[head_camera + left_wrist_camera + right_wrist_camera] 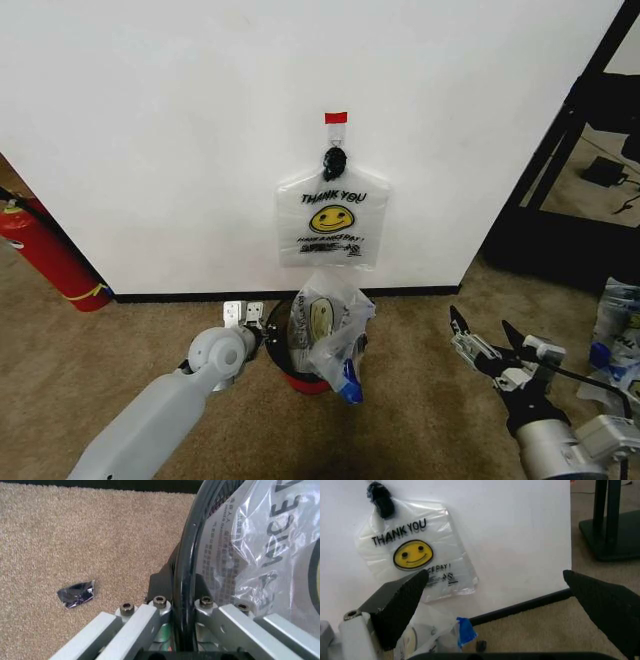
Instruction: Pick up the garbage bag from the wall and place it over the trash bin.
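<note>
One garbage bag, white with a yellow smiley and "THANK YOU", hangs from a black hook on the white wall under a red tape piece. The right wrist view shows this garbage bag too. Below it stands the dark trash bin with a red base. A second bag of the same print sits crumpled in it, a blue-taped handle hanging over the front. My left gripper is shut on the bin's rim, one finger on each side. My right gripper hovers open to the right of the bin, pointing at the wall.
A red fire extinguisher leans at the wall's left end. A black metal stand rises past the wall's right corner. A clear sack of bottles lies at the far right. A dark crumpled scrap rests on the carpet beside the bin.
</note>
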Robot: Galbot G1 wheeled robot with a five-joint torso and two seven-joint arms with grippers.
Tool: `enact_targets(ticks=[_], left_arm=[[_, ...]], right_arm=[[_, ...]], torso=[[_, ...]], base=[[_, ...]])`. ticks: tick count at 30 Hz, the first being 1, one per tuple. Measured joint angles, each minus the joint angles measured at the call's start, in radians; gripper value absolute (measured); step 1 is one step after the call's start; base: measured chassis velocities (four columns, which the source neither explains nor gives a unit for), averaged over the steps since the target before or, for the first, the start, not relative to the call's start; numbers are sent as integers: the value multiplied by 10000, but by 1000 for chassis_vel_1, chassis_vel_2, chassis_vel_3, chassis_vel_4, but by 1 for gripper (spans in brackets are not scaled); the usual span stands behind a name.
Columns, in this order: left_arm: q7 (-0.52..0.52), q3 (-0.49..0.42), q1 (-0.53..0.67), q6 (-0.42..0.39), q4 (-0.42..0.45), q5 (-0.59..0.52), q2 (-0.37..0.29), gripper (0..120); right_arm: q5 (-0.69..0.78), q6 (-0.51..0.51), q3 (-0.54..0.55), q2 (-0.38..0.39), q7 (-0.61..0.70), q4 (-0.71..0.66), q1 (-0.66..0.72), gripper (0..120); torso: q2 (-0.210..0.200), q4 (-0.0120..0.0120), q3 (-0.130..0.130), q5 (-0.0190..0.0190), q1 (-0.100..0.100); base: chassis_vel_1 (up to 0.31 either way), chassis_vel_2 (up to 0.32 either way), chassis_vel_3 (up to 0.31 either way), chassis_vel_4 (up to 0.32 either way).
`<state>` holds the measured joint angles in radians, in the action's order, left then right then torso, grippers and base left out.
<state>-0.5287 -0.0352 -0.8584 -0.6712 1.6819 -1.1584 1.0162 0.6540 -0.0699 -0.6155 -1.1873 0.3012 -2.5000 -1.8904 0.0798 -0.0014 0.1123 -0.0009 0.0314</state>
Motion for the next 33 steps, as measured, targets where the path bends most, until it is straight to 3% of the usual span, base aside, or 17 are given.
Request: enact_targets(ticks=[4,10,13,16,19,22,23,27,33], left_arm=[[41,53,49,-129,44,-85,-78,11],[107,145,143,-377,618,-243,-445,38],[108,171,182,-440,742,-271,-563,43],[156,270,221,-500,1276,-252,-999,59],[177,364,199,-483,1596,-78,-1190,66],[254,557,145,-308,2406,618,-1542,78],[453,477,189,-113,2833,1337,-1759,82],[774,185,332,100,3307,2222,-1960,93],[1312,-1515,1351,261,4069,3350,-1831,100]], right_arm=[[-3,0,23,-24,-11,0,-11,100],[-12,6,84,-24,-37,0,54,100],[-12,1,105,-17,-32,0,87,100],[-11,-38,172,-25,-25,0,152,100],[-24,-38,204,-46,-23,0,176,100],[-55,-7,173,-80,-12,0,239,100],[-37,8,1,-82,64,0,334,100],[90,14,-371,-69,94,77,501,100],[810,374,-1791,-50,-31,1207,920,100]], torso=[[0,-2,2,-3,0],[-3,-1,2,0,2],[-3,-2,2,-2,2],[-3,0,2,0,2],[-3,-1,2,-2,2],[-3,1,1,1,1],[-3,2,2,0,1],[-2,1,1,0,1],[-3,1,1,6,1]], base=[[0,0,0,0],[0,0,0,0],[0,0,0,0],[0,0,0,0],[0,0,0,0],[0,0,0,0],[0,0,0,0],[0,0,0,0],[0,0,0,0]])
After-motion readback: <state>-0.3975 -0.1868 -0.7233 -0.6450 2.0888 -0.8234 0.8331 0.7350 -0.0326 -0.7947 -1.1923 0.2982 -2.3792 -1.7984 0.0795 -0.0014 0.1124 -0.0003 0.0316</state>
